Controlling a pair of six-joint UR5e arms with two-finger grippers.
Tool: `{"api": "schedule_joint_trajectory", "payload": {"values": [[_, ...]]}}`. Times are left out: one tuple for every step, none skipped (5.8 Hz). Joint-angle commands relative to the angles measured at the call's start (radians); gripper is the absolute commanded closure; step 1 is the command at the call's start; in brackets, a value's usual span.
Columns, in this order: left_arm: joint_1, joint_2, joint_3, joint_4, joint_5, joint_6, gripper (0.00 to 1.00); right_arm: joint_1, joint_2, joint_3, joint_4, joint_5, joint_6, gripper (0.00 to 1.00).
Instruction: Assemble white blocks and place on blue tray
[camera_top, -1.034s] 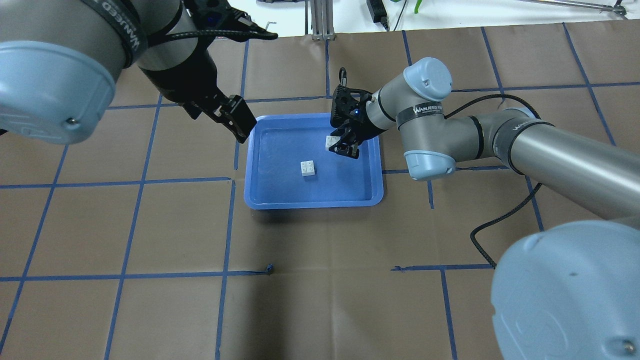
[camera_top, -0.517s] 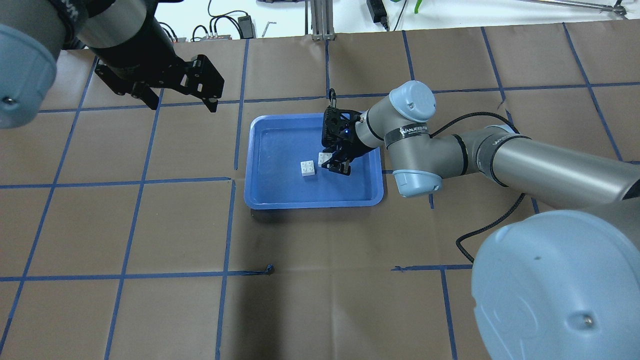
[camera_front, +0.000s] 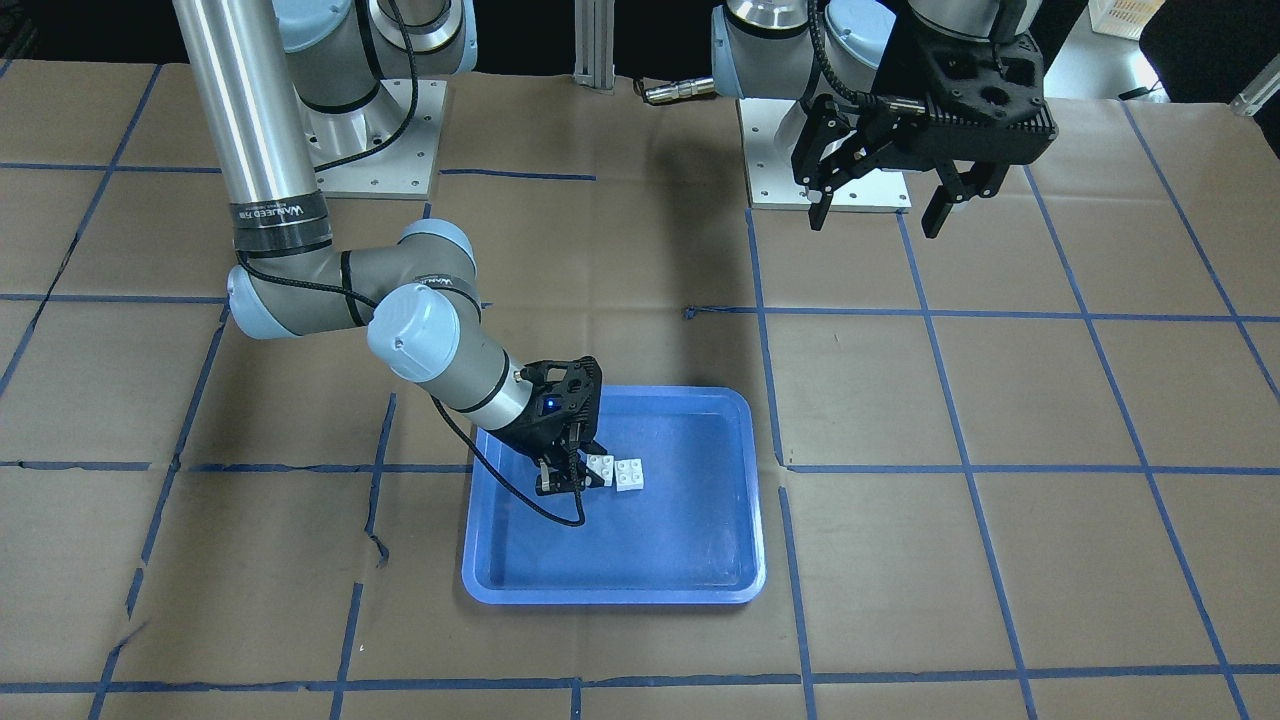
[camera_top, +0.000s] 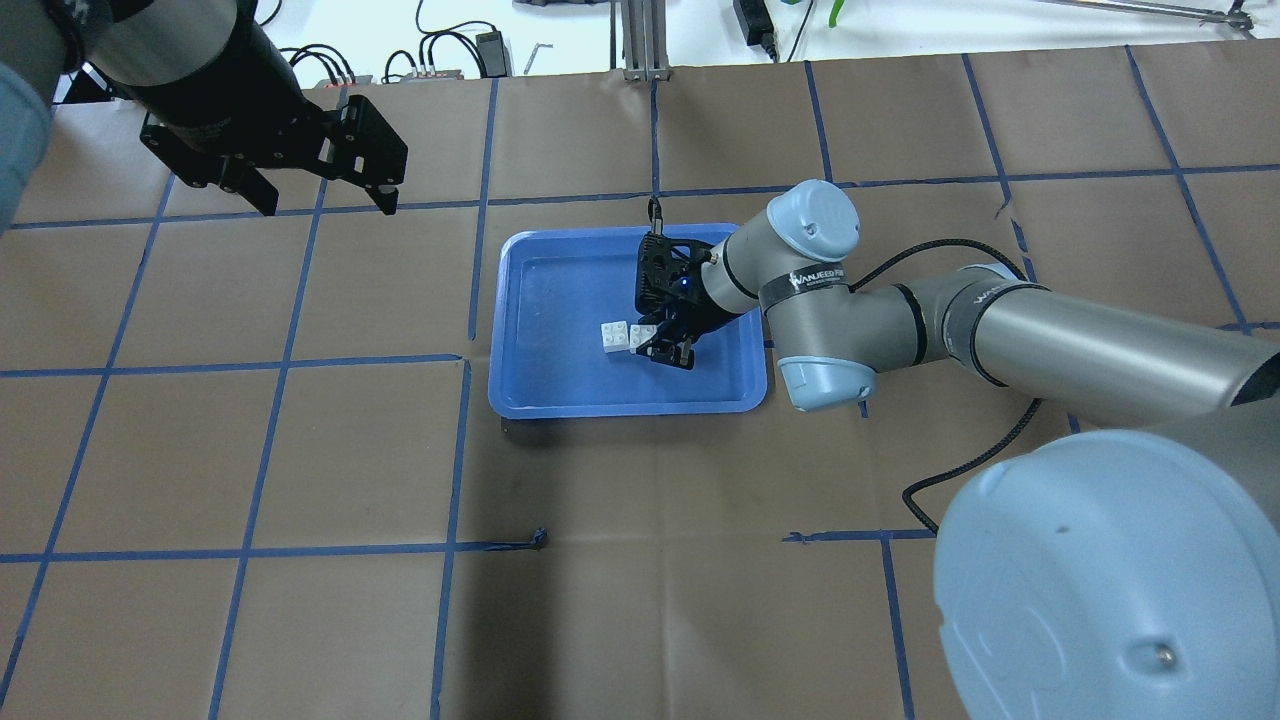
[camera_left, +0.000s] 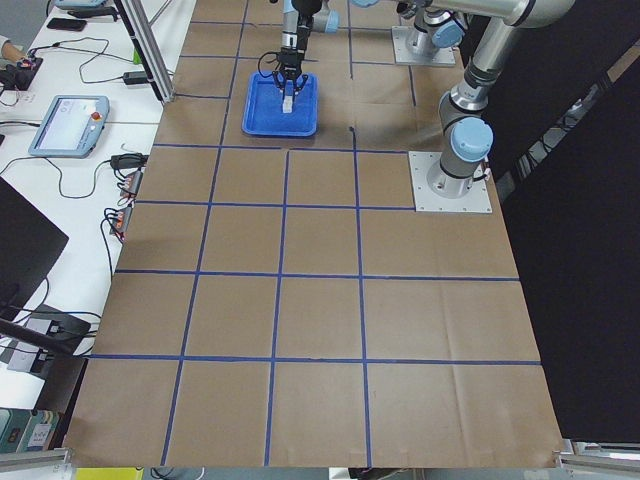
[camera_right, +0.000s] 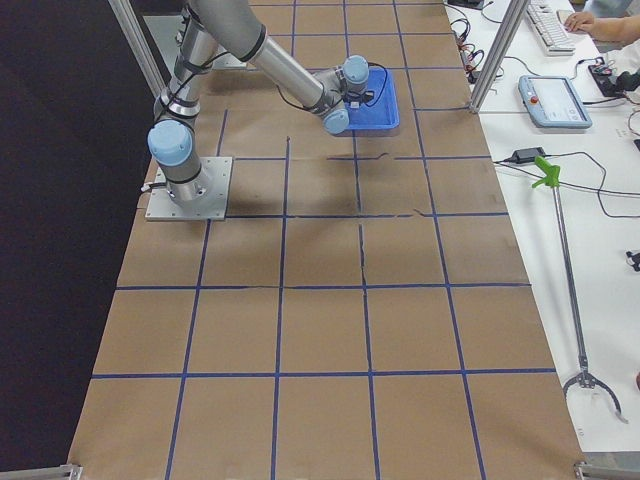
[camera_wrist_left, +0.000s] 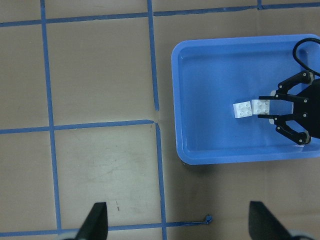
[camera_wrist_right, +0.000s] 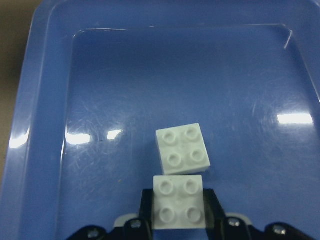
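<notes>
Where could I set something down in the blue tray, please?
Bare: from the loose white block to the left rim of the blue tray, and along its robot-side rim. Crowded: around the right gripper and held white block.

Overhead camera looks forward and down from behind; the front one faces back steeply. Side cameras sit far off at the brown paper-covered table ends. Both wrist views — the right very near — share the shallow rectangular blue plastic tray.

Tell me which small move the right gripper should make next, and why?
Probably open the right gripper to leave its held white block beside the loose white block: they are side by side in the blue tray.
</notes>
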Motion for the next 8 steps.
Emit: {"api": "schedule_joint_trajectory", "payload": {"values": [[0.001,0.001,-0.001,0.001,0.000,0.000,0.01,0.003,-0.001,0.007,-0.015,0.003,0.003,0.77],[0.001,0.001,-0.001,0.001,-0.002,0.000,0.01,0.003,-0.001,0.007,-0.020,0.005,0.004,0.77],[0.001,0.001,-0.001,0.004,-0.002,0.000,0.01,0.003,-0.001,0.005,-0.032,0.006,0.004,0.78],[0.003,0.002,-0.001,0.007,-0.002,0.000,0.01,0.003,0.000,0.004,-0.044,0.006,0.021,0.78],[0.003,0.001,-0.001,0.007,0.000,0.000,0.01,0.003,0.002,0.005,-0.058,0.006,0.024,0.78],[0.003,0.002,-0.001,0.009,0.000,0.000,0.01,0.003,0.002,0.005,-0.058,0.006,0.024,0.78],[0.003,0.002,-0.001,0.010,0.000,0.000,0.01,0.003,0.005,0.008,-0.054,0.006,0.024,0.78],[0.003,0.002,-0.003,0.010,0.000,0.000,0.01,0.003,0.006,0.008,-0.054,0.006,0.026,0.78]]}}
